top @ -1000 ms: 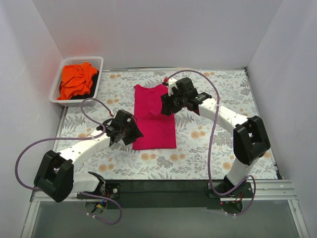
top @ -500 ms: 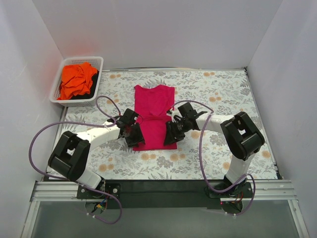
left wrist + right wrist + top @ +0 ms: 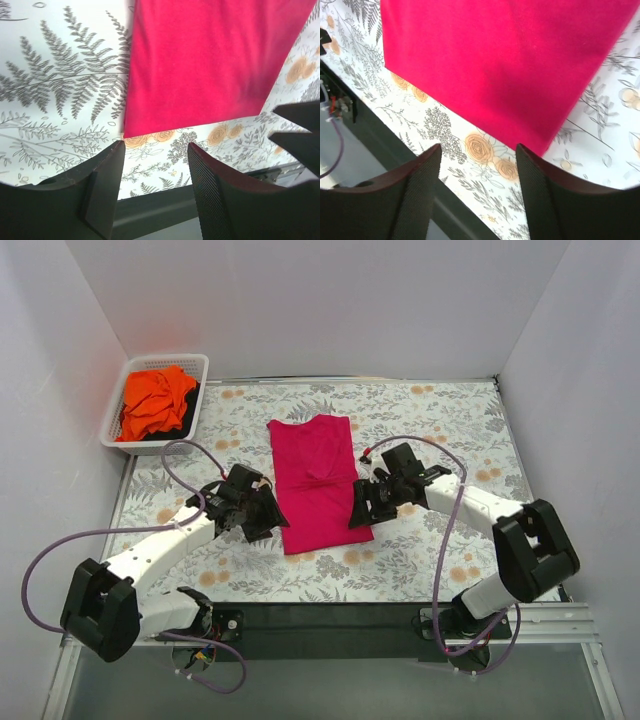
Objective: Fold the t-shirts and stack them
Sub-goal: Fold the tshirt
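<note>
The magenta-pink t-shirt (image 3: 318, 480) lies flat, folded into a long narrow strip, in the middle of the flowered table; it also shows in the left wrist view (image 3: 210, 60) and the right wrist view (image 3: 505, 60). My left gripper (image 3: 268, 515) is open and empty just left of the shirt's near left corner. My right gripper (image 3: 360, 508) is open and empty just above the shirt's near right corner. The bright orange t-shirt (image 3: 156, 403) lies crumpled in the white basket (image 3: 128, 368) at the back left.
White walls close off the table at the left, back and right. A black rail (image 3: 330, 618) runs along the near edge between the arm bases. Purple cables (image 3: 440, 540) loop from both arms.
The right gripper has moved lower and toward the near edge of the table; the left one has barely moved. The shirt has shifted slightly and lies a little skewed.
</note>
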`<act>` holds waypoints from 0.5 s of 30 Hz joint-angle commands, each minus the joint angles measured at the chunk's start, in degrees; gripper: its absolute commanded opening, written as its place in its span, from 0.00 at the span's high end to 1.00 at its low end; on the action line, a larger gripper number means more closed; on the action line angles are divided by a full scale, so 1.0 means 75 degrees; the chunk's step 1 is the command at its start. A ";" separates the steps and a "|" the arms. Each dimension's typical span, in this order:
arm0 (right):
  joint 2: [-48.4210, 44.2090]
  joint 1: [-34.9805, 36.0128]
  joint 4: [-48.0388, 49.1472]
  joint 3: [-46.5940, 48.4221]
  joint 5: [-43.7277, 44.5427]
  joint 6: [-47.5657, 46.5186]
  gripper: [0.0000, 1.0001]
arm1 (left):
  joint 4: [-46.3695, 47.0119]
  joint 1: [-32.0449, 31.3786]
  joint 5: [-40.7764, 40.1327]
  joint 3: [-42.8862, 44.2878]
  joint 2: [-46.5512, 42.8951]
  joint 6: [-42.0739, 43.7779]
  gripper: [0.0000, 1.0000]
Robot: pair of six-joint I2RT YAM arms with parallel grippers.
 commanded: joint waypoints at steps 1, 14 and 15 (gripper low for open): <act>-0.0734 0.0114 -0.0705 0.0242 0.1140 0.0169 0.41 | -0.0588 -0.0125 -0.0530 0.0049 -0.0150 -0.0551 0.50; -0.1275 0.0231 -0.1340 -0.0191 0.3075 0.0368 0.37 | -0.1093 -0.1356 -0.1479 0.1174 0.2006 -0.0669 0.53; -0.1299 0.0243 -0.1340 -0.0249 0.3099 0.0403 0.37 | -0.1093 -0.1403 -0.1491 0.1279 0.2088 -0.0646 0.54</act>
